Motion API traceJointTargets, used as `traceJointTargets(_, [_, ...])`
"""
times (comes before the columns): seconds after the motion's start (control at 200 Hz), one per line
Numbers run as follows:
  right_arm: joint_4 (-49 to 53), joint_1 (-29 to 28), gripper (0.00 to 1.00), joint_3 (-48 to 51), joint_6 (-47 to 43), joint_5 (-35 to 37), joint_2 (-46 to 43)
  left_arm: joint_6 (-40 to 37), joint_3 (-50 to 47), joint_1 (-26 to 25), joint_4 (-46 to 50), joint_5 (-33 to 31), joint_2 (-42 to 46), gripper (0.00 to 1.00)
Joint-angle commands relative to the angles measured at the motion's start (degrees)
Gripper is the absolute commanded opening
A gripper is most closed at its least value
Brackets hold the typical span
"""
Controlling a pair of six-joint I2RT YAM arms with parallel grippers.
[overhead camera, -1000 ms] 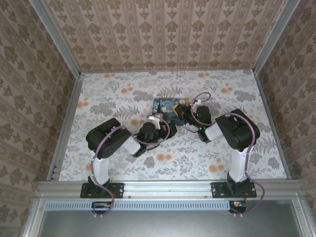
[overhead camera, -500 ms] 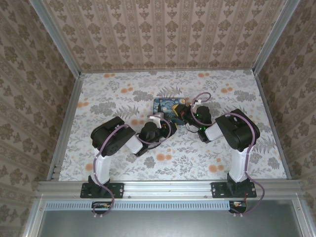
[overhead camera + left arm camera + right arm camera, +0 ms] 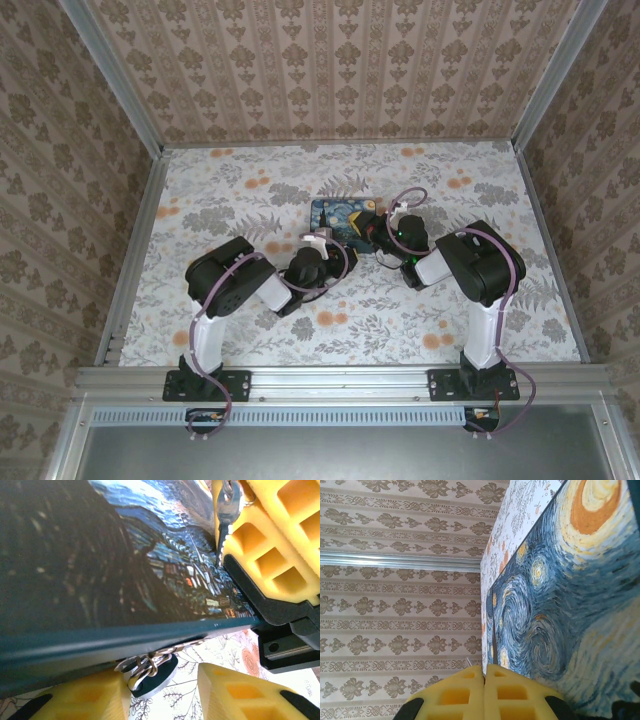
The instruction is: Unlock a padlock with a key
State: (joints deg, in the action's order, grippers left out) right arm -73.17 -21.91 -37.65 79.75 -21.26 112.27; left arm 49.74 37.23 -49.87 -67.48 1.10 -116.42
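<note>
Padlock [image 3: 152,676], a small dark teal body with a pale rim and a few links of metal chain on it, hangs above the floral counter [image 3: 240,200] just under the lower edge of the Starry Night printed box [image 3: 100,570]. It sits between the two yellow fingers [image 3: 75,700] of the left end effector [image 3: 161,682]. Those fingers stand apart on either side of it, with a clear gap between the padlock and the finger on the right of that view. From above, the box [image 3: 335,212] rests near the counter's middle, and both arms reach in to it. The left end effector [image 3: 338,257] is at the box's near edge and the right end effector [image 3: 372,229] is at its right side. In the right wrist view, the right end effector [image 3: 484,672] has its yellow pads pressed together, close to the box's swirling blue and yellow print. The left wrist view shows a silver key [image 3: 223,520] pinched at those pads, blade pointing down at the box's printed face.
</note>
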Motion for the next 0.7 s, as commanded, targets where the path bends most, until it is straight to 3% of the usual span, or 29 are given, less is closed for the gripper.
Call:
traceJointTargets(0.0, [-1.94,0.07,0.0,0.95,0.45,0.34,1.02,0.61,0.64,-0.94,1.53,-0.75,-1.13,0.41])
traceJointTargets(0.15, [-1.9,0.11,0.0,0.86,0.5,0.29,1.2,0.19,1.3,-1.44,3.65,-1.92,-0.08,0.4])
traceJointTargets(0.295, [-1.99,0.11,0.0,0.91,0.5,0.34,1.31,0.68,1.84,-1.68,4.89,-3.69,-0.1,0.3])
traceJointTargets(0.48, [-2.15,0.11,0.0,1.16,0.5,0.4,1.37,1.42,2.39,-1.73,5.51,-5.21,-0.3,0.28])
traceJointTargets(0.695, [-2.17,0.11,0.0,1.26,0.5,0.35,1.72,3.65,1.92,-1.7,2.11,-5.72,-1.04,0.39])
